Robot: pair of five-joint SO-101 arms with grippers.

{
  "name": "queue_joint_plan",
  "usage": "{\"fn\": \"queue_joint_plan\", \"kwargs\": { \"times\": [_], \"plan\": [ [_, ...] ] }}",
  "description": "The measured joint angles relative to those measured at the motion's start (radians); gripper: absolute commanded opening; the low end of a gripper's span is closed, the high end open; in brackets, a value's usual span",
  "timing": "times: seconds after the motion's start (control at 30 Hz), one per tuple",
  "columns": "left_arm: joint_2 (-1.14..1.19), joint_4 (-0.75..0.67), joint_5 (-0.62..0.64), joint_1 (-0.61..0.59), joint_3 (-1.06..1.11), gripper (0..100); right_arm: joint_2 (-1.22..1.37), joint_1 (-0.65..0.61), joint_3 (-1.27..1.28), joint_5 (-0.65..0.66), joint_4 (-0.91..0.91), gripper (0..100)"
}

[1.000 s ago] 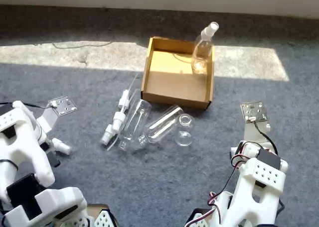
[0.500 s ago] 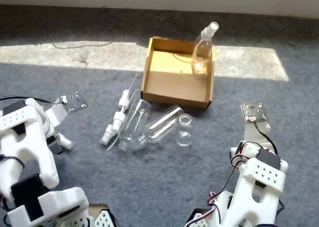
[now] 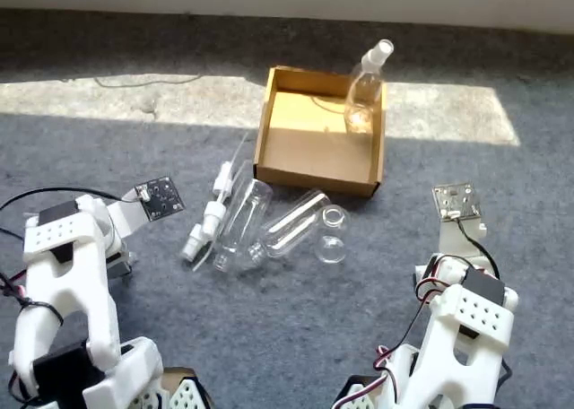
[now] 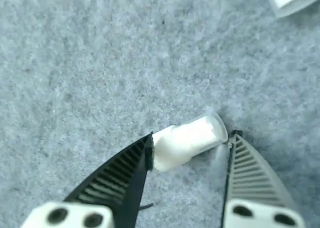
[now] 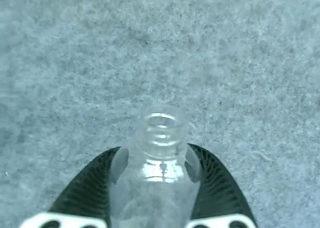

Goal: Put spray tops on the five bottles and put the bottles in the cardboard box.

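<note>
Left gripper (image 4: 192, 137): jaws spread, straddling small white plastic spray top (image 4: 186, 141) lying on grey carpet (image 4: 75, 63). Right gripper (image 5: 157, 157): pinching clear open-necked plastic bottle (image 5: 160, 133) over carpet. Brown cardboard box (image 3: 314, 171) beyond.

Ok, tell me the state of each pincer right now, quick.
Left pincer: open, straddling a white spray top.
Right pincer: closed, holding a clear bottle with no top on it.

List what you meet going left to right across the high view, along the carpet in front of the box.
Left arm → spray tops → long clear bottle → second clear bottle → small bottle → right arm.
</note>
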Motion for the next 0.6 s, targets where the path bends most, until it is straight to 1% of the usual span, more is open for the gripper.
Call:
{"fn": "queue_joint_plan", "kwargs": {
  "times": [0.13, 0.27, 0.33, 0.47, 0.53, 0.6],
  "plan": [
    [0.000, -0.130, 0.000, 0.012, 0.069, 24, 0.000, 0.000, 0.000, 0.000, 0.000, 0.4],
    [-0.012, -0.167, 0.000, 0.012, 0.100, 24, 0.000, 0.000, 0.000, 0.002, 0.000, 0.4],
    [-0.012, -0.170, 0.000, 0.012, 0.100, 20, 0.000, 0.000, 0.000, 0.002, 0.000, 0.4],
    [-0.012, -0.170, 0.000, 0.012, 0.101, 6, 0.000, 0.000, 0.000, 0.002, 0.000, 0.4],
    [-0.011, -0.169, 0.003, 0.014, 0.106, 4, 0.000, 0.000, 0.000, 0.002, 0.000, 0.4],
    [-0.011, -0.172, 0.005, 0.014, 0.109, 3, 0.000, 0.000, 0.000, 0.002, 0.000, 0.4]
  ]
}}
